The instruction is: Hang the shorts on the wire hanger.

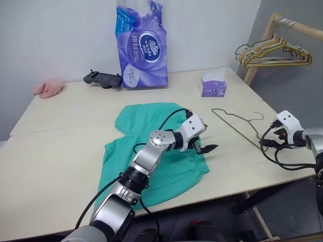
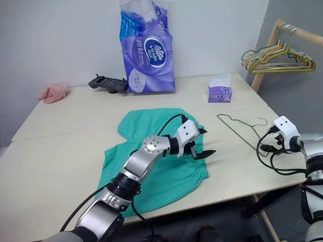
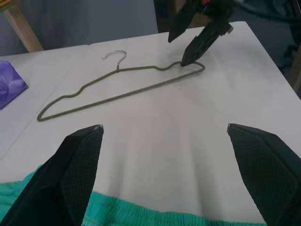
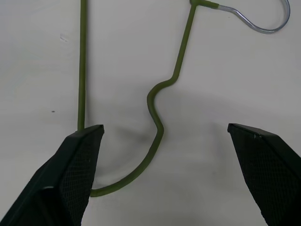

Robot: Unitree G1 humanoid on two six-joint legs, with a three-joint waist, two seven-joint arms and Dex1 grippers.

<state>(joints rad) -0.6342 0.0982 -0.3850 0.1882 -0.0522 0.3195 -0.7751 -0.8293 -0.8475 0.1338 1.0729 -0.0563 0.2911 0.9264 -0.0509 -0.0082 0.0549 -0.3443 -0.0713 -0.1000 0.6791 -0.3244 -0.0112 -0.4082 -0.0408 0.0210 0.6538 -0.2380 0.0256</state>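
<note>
Nearest of all, the left gripper (image 1: 201, 142) hangs over the right edge of the shorts (image 1: 151, 166), its two black fingers spread wide with nothing between them, pointing across toward the hanger (image 1: 237, 122). Beneath everything runs the pale table (image 1: 60, 151); on it the teal shorts lie flat and rumpled in the middle, one leg toward the near edge. Behind them a tall purple tissue pack (image 1: 142, 45) stands upright near the wall, with a black controller (image 1: 103, 79) just beside it and a pink cloth (image 1: 48, 87) off at the far left corner. A bunch of hangers (image 1: 272, 53) dangles from a wooden rail past the table's right end. On the right of the table the olive wire hanger lies flat, well apart from the shorts, hook pointing right. Over its near corner the right gripper (image 4: 164, 155) is tilted down, fingers wide apart and empty, one fingertip (image 3: 188, 59) at the wire. A small purple tissue box (image 1: 213, 85) sits behind the hanger
</note>
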